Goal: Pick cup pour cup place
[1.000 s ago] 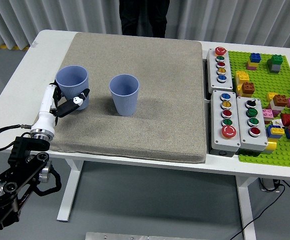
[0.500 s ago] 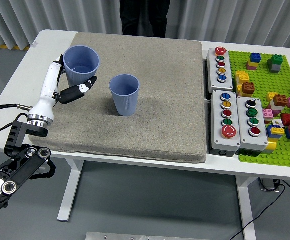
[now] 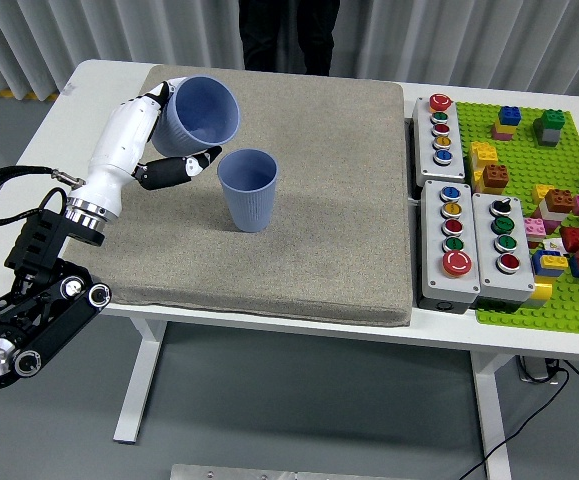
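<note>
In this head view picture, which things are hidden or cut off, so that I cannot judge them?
- Contents of the tilted cup held by the left robot hand: its inside shows only blue, too little to tell.
- Inside of the standing cup: mostly hidden by its own rim.
- Right robot hand: outside the picture.
- Person at the far side: cut off by the top edge.
- Brick plate: cut off by the right edge.

Bright, even overhead light — soft shadows left of the standing cup (image 3: 248, 187) — focus sharp throughout.
</note>
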Tool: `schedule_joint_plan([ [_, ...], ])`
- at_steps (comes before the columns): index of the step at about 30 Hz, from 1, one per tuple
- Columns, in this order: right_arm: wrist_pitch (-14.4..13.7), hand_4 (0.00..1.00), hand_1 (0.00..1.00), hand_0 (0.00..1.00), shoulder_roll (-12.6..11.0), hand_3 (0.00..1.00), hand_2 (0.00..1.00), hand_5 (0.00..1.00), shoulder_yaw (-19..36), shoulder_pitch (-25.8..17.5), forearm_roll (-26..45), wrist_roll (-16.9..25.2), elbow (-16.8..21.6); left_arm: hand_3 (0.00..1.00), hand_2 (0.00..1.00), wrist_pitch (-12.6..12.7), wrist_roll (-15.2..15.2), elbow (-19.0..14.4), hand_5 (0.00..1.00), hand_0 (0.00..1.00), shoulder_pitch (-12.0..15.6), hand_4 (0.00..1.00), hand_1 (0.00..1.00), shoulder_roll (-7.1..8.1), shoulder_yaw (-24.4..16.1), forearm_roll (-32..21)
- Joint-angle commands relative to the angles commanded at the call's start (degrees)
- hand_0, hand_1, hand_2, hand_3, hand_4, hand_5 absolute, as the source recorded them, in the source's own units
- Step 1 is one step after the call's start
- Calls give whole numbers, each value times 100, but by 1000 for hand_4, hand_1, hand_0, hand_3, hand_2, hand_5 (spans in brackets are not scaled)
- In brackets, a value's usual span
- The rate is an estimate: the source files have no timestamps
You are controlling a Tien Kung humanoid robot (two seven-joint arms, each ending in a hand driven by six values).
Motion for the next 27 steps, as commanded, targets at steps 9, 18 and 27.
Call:
schedule_joint_plan([
  [9, -5, 2, 659, 691, -5, 593, 584, 84, -36, 7, 42, 1, 0, 631, 584, -12, 98, 499, 130, 583, -305, 659, 552, 160, 223, 509],
  [18, -4, 2, 659, 691, -3, 592, 583, 85, -47, 0, 49, -3, 0, 630, 583, 14, 221, 652, 131, 583, -393, 658, 552, 272, 411, 1187],
  [27, 1, 2, 659, 691, -4, 592, 583, 85, -43, -20, 30, -9, 0, 629, 582, 68, 391, 641, 134, 584, -513, 658, 552, 442, 642, 1753],
])
